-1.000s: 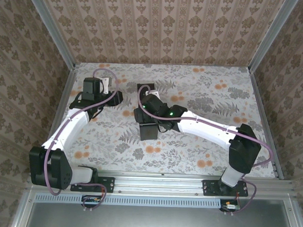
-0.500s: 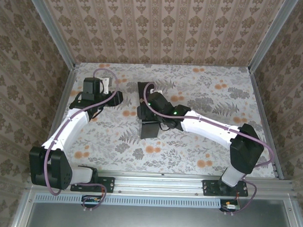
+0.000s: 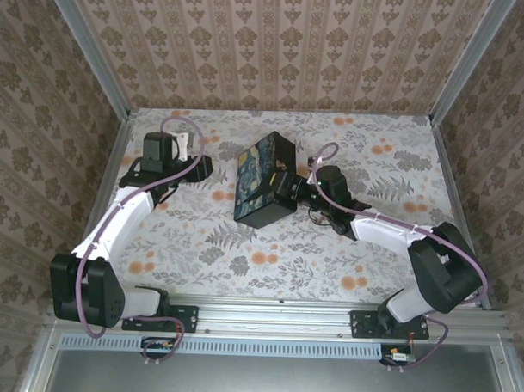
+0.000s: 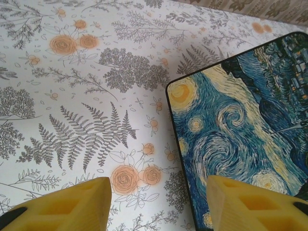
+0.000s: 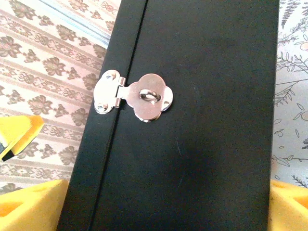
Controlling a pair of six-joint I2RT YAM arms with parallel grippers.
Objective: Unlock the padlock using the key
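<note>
One: Two arms head our list, bolted to the rail (image 3: 275,310) at the near edge. What do we enter next?

Other: Item, table (image 3: 393,145): pale surface printed with grey ferns and orange blooms.

One: And on it?

Other: Item, box (image 3: 260,187): black, mid-table, its lid (image 4: 240,139) painted in swirling blues with yellow orbs. On its black front we log a silver hasp (image 5: 137,96), scalloped and hinged across the seam, with a metal loop standing through its slot.

One: The right gripper (image 5: 161,207)?

Other: At the box's right side, spread very wide, the black front lying between its yellow fingers (image 5: 29,204). Whether the pads press on the box we cannot tell.

One: The padlock, then: colour, make, place?

Other: We cannot tell, so we leave both its look and its place unentered.

One: The left gripper (image 4: 156,187)?

Other: Well to the left of the box in the overhead view. Its yellow fingers (image 4: 72,202) are about half parted and hold nothing. We see printed table between them, and the lid's near corner sits just beside one finger.

One: Farthest item?

Other: Back wall (image 3: 284,50): beige damask paper in vertical bands, set between two metal posts.
</note>
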